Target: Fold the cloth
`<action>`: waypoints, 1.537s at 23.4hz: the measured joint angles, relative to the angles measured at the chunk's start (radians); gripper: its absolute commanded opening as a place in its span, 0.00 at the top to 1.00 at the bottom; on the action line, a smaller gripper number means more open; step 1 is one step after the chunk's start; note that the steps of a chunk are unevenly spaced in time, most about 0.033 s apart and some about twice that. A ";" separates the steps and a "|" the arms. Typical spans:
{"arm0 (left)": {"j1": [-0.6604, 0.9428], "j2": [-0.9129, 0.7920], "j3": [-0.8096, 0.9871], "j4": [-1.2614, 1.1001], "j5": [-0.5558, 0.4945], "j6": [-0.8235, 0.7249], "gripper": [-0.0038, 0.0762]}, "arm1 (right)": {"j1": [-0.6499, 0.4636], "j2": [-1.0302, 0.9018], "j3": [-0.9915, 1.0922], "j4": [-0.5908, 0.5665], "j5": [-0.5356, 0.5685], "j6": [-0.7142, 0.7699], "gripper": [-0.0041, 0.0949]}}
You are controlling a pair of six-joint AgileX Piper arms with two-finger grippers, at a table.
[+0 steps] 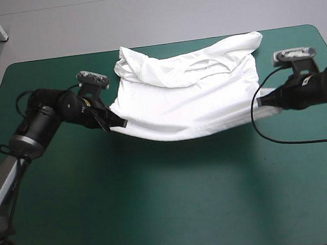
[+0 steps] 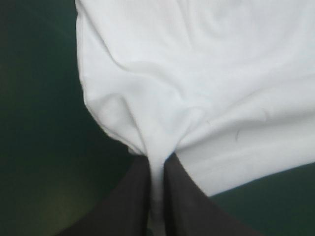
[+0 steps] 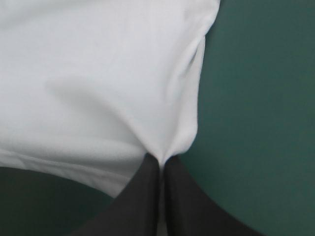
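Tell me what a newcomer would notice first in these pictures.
The white T-shirt stands out first, spread across the far half of the teal-green table. Its near hem hangs lifted and sagging between the left gripper and the right gripper, each shut on one end.

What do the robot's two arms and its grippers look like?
Both the left arm and right arm are black, built from rounded, drum-like joints; the left one's lower link is pale grey. The left gripper and right gripper each have two broad black fingers, smooth and fin-shaped, tapering to a point.
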 measured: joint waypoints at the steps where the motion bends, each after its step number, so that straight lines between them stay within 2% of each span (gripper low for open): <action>1: 0.000 -0.007 -0.040 0.000 0.016 0.000 0.93 | 0.000 -0.013 -0.046 0.000 0.011 0.001 0.97; 6: 0.000 -0.019 -0.323 0.001 0.083 0.003 0.93 | 0.000 -0.030 -0.339 0.000 0.075 0.022 0.97; 13: 0.000 -0.026 -0.692 0.001 0.097 0.033 0.93 | 0.000 -0.030 -0.650 -0.001 0.058 0.024 0.97; 16: 0.000 -0.031 -0.902 0.001 0.097 0.086 0.93 | 0.000 -0.032 -0.813 -0.001 0.049 0.009 0.97; 21: 0.000 -0.036 -1.059 0.027 0.077 0.116 0.93 | 0.000 -0.039 -1.000 -0.001 0.008 -0.002 0.97; 24: 0.000 -0.044 -1.160 0.032 0.001 0.119 0.93 | 0.000 -0.047 -1.144 0.002 -0.047 -0.019 0.97; 29: 0.000 -0.078 -1.215 0.032 -0.086 0.147 0.93 | 0.000 -0.057 -1.222 0.019 -0.139 -0.032 0.97; 36: 0.000 0.105 -1.218 0.176 -0.220 0.096 0.93 | 0.000 0.182 -1.223 0.194 -0.299 -0.092 0.97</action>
